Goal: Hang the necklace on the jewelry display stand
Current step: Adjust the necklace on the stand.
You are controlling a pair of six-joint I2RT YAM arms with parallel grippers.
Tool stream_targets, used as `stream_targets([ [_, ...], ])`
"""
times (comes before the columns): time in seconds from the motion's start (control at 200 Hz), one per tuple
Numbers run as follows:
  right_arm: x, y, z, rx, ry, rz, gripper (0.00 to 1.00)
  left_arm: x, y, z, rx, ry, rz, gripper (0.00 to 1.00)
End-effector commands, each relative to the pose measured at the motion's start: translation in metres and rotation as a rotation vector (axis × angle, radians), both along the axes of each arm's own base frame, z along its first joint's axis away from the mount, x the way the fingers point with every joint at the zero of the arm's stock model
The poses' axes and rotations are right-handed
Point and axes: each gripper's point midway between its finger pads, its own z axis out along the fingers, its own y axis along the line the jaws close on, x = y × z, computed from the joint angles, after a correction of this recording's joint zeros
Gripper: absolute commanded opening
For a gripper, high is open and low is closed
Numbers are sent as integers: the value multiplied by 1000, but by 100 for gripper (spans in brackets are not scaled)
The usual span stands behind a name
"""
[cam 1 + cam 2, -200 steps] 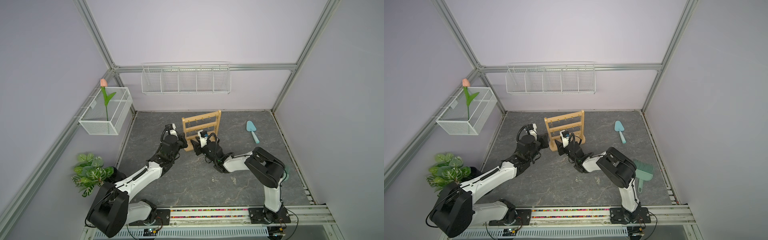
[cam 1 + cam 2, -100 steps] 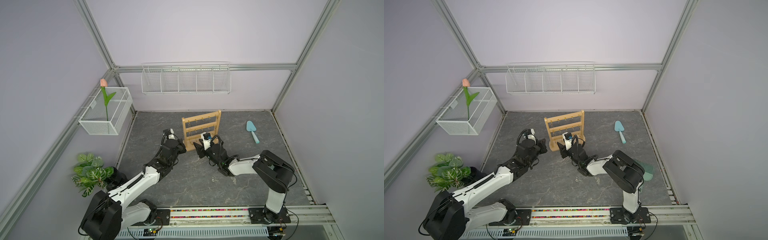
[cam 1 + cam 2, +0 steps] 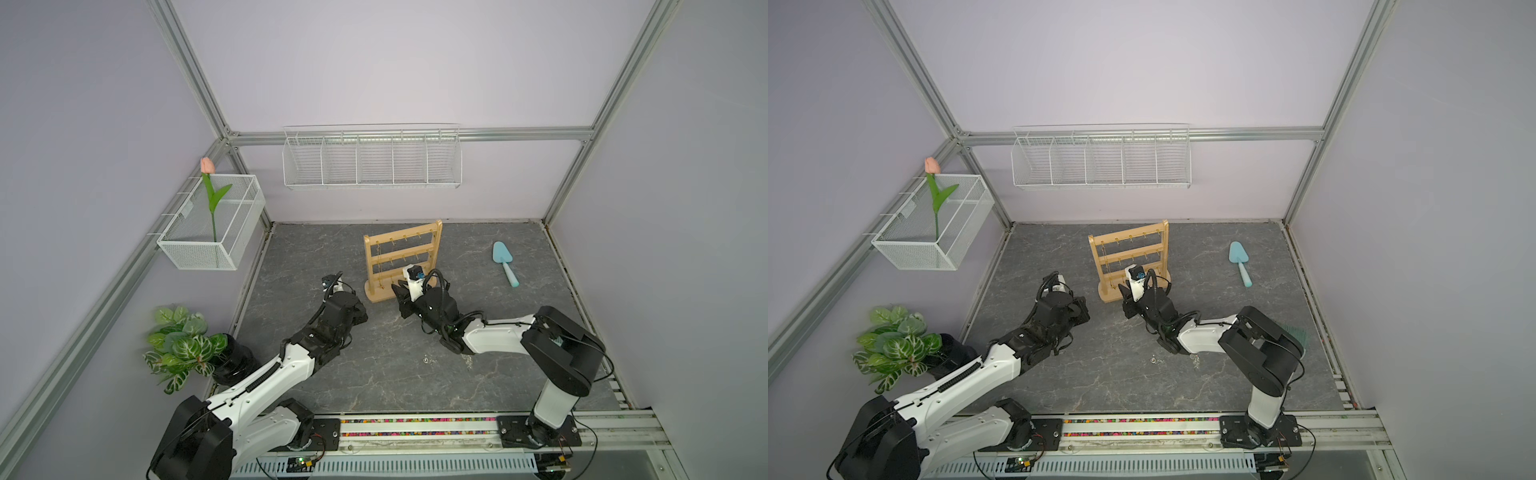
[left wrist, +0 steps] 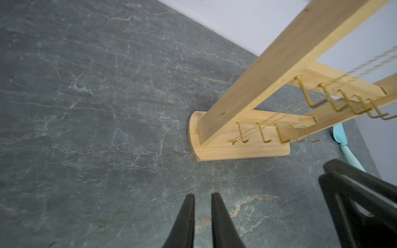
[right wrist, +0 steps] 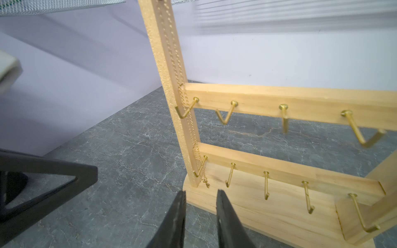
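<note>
Nearest, along the bottom edge in both top views, ran the rail (image 3: 415,428) carrying the two arm bases, with a potted plant (image 3: 183,345) at lower left. Just beyond, on the grey stone-patterned floor (image 3: 374,386), lay a small glinting speck (image 3: 424,360), too small to identify.

Further up, near the frame's centre, both arms reached toward the jewelry display stand (image 3: 380,294). In the left wrist view the left gripper (image 4: 203,196) showed at the bottom edge. Its two black fingers were a narrow slit apart with only floor between them, gripping nothing, and clear of the stand's base. In the right wrist view the right gripper (image 5: 201,193) sat at bottom centre, its fingers likewise parted by a small gap and empty. Their tips were just in front of the base's near edge, below the foot of the upright at the frame's centre. Whether they touched the wood could not be told.

The necklace (image 5: 183,94), a thin gold chain, hung on the stand. It ran in two strands down that upright from beyond the frame's top, past the end hooks of two bars, its clasp end dangling just above the base. Which hook carried it could not be told.

Right of the stand lay a teal trowel (image 3: 503,262). Farthest back, a mesh basket (image 3: 199,253) at middle left held a pink tulip (image 3: 207,165), and a white wire wall basket (image 3: 372,166) hung above centre.
</note>
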Motion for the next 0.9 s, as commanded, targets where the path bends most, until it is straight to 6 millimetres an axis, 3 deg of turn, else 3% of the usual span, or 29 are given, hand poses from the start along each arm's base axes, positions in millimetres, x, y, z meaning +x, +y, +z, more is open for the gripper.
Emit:
stream_targets([
  [0.0,1,12,28,15,-86,-17,27,-2,19,-13,-33,49,65,18],
  [0.105,7,23,53,54,-128,-23,24,-2,23,-13,-29,48,71,18],
  [0.33,19,32,73,42,-164,-38,20,-2,24,-18,-18,58,69,18],
  [0.55,34,39,67,16,-148,-44,17,0,24,-21,-23,57,70,18],
  [0.895,50,32,60,25,-131,-62,17,3,28,-17,-18,50,74,19],
])
